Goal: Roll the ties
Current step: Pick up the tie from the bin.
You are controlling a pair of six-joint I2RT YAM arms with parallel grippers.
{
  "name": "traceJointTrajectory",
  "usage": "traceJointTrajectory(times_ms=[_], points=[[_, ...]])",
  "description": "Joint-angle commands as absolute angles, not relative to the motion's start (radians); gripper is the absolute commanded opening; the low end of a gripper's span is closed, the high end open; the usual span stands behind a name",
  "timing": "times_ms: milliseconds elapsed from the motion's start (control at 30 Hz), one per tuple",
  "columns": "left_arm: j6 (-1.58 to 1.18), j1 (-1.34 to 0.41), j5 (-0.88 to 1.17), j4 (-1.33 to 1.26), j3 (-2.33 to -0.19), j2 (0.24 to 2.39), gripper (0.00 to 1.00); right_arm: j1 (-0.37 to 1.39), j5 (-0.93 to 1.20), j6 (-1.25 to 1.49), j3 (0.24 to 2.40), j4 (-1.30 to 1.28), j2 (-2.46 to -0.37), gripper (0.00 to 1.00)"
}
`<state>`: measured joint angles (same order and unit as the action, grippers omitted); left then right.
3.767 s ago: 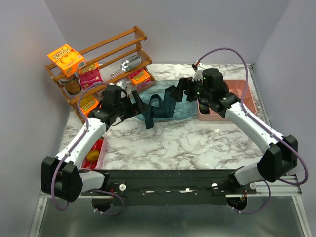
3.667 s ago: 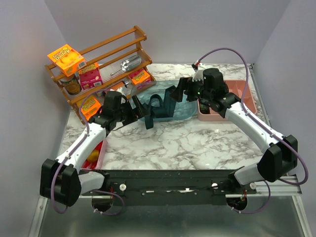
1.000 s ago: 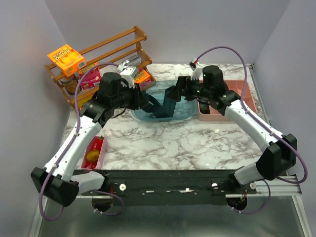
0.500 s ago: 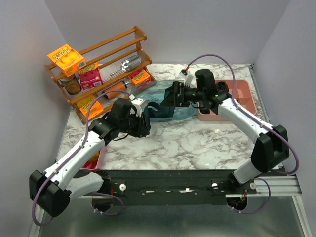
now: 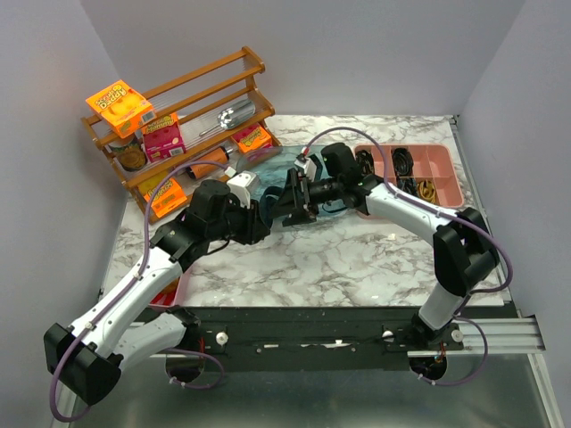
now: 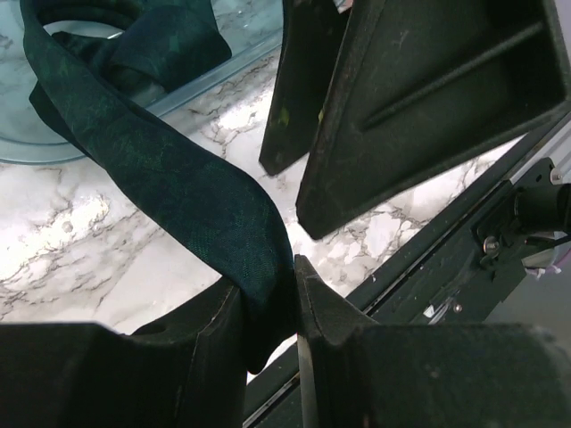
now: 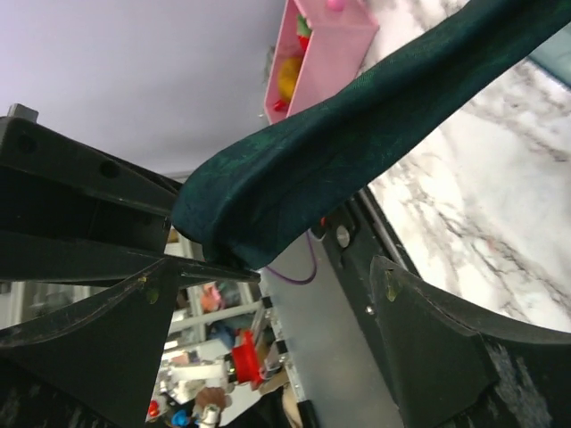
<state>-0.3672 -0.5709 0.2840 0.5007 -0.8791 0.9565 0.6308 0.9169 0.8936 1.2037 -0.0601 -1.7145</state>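
The dark teal tie (image 6: pixel 178 187) runs from the blue tub (image 6: pixel 223 62) out over the marble table. My left gripper (image 6: pixel 268 285) is shut on it close to one end, with a short tip poking out below the jaws. In the top view the left gripper (image 5: pixel 261 220) sits just in front of the tub (image 5: pixel 272 166). My right gripper (image 5: pixel 291 203) is right beside it, open. In the right wrist view the tie (image 7: pixel 357 152) crosses above the right gripper (image 7: pixel 268 272), untouched by its wide-spread fingers.
A wooden rack (image 5: pixel 169 116) with orange and pink boxes stands at the back left. A pink tray (image 5: pixel 428 165) of cables sits at the back right. A pink bin (image 7: pixel 326 45) holding fruit lies by the table's left edge.
My left arm has pulled back toward the near side with the tie end. My right gripper has swung left across the tub to meet it.
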Motion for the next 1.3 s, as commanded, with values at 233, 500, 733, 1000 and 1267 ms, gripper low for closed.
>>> traceJointTrajectory(times_ms=[233,500,733,1000,1267], points=[[-0.376,-0.574,0.301,0.477,-0.851,0.908,0.33,0.647,1.035,1.261,1.092,0.417,-1.766,0.95],[-0.394,-0.575,0.322,0.456,-0.841,0.902,0.33,0.655,1.052,1.362,1.12,0.522,-1.828,0.91],[-0.394,-0.577,0.313,0.456,-0.847,0.897,0.33,0.672,1.058,1.308,1.144,0.425,-1.845,0.87],[-0.396,-0.581,0.318,0.46,-0.845,0.899,0.34,0.692,1.069,1.339,1.192,0.456,-1.891,0.68],[-0.382,-0.586,0.282,0.486,-0.859,0.888,0.38,0.695,1.069,1.37,1.241,0.502,-1.937,0.12]])
